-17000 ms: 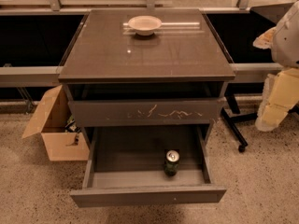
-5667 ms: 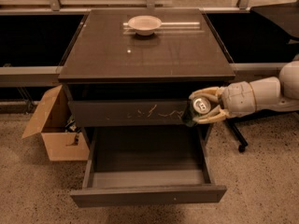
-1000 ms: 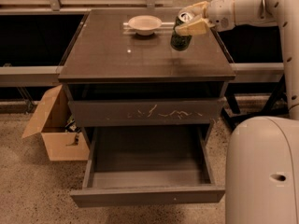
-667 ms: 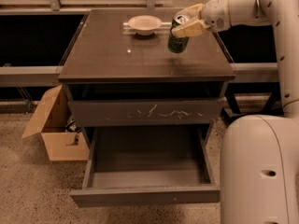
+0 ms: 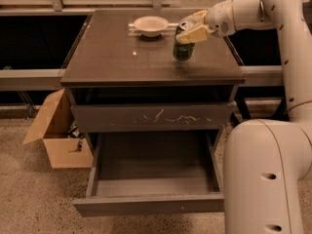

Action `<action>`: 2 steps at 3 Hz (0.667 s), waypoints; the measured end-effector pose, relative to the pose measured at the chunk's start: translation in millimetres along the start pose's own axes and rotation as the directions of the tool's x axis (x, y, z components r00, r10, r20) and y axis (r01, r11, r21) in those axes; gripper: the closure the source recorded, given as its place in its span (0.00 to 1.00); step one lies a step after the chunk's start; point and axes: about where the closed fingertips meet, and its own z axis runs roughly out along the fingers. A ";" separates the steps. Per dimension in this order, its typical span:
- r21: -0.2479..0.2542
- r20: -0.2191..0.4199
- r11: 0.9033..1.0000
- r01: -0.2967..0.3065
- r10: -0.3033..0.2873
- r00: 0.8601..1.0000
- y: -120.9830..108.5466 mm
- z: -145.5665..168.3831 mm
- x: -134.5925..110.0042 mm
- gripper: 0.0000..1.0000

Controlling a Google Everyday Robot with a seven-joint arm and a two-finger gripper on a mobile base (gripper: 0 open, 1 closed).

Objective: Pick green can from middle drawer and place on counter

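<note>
The green can (image 5: 182,49) is upright at the right middle of the counter (image 5: 122,57), its base at or just above the surface. My gripper (image 5: 191,28) reaches in from the right and is shut on the can's upper part, its tan fingers (image 5: 194,34) around the silver top. The middle drawer (image 5: 153,172) is pulled out below, its grey inside bare.
A white bowl (image 5: 150,25) sits at the counter's back, left of the can. A drawer front with pale scratches (image 5: 151,117) is shut above the open drawer. An open cardboard box (image 5: 56,135) stands on the floor at left. My white base (image 5: 265,179) fills the lower right.
The gripper with the can has moved slightly left and down over the counter. The can was taken out of the drawer earlier.
</note>
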 end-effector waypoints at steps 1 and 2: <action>-0.003 -0.012 1.000 -0.022 0.022 1.000 -0.6 3.0 5.7 0.59; -0.006 -0.023 0.999 -0.037 0.037 0.999 -0.8 4.9 9.6 0.36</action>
